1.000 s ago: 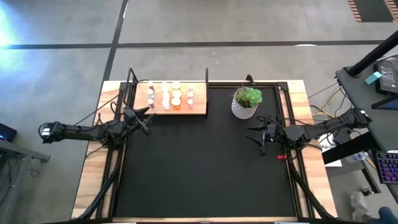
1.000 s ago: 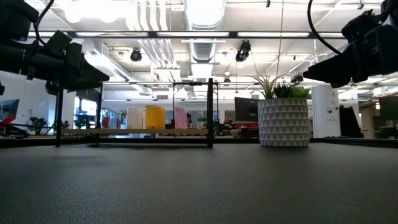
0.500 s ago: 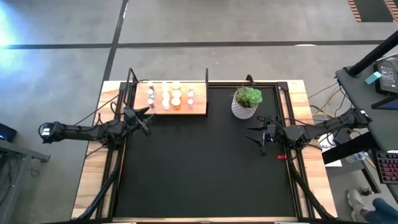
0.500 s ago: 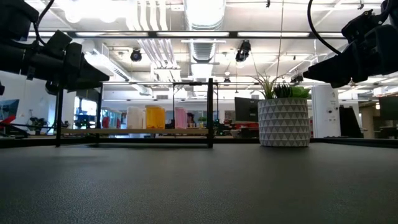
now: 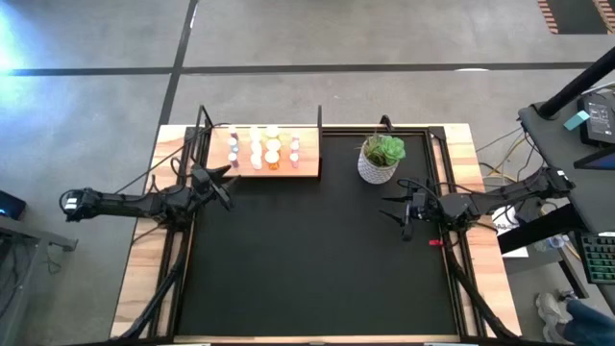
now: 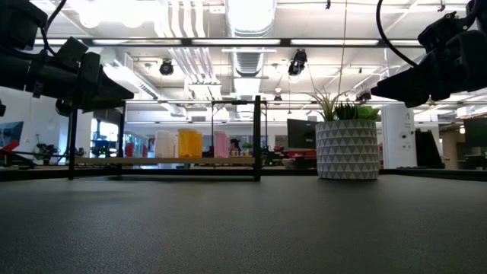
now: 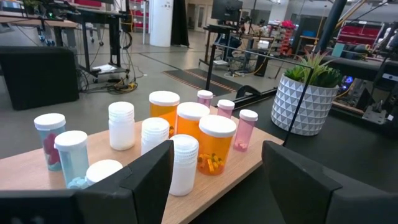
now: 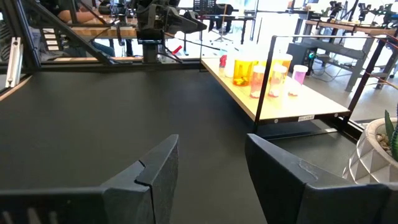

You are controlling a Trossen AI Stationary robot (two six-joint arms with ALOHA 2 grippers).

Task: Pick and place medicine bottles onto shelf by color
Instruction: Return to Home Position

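Note:
Several medicine bottles (image 5: 261, 149), white, orange, pink and pale blue with white caps, stand upright on the light-wood shelf (image 5: 307, 168) at the table's far left; they also show close up in the left wrist view (image 7: 186, 140). My left gripper (image 5: 219, 183) hovers open just in front of the shelf's left end, holding nothing. My right gripper (image 5: 396, 207) hovers open at the mat's right side, below the plant pot, holding nothing.
A white patterned pot with a green plant (image 5: 381, 160) stands right of the shelf at the far edge. A small red object (image 5: 435, 242) lies by the mat's right border. The black mat (image 5: 317, 269) spreads across the table's middle and near side.

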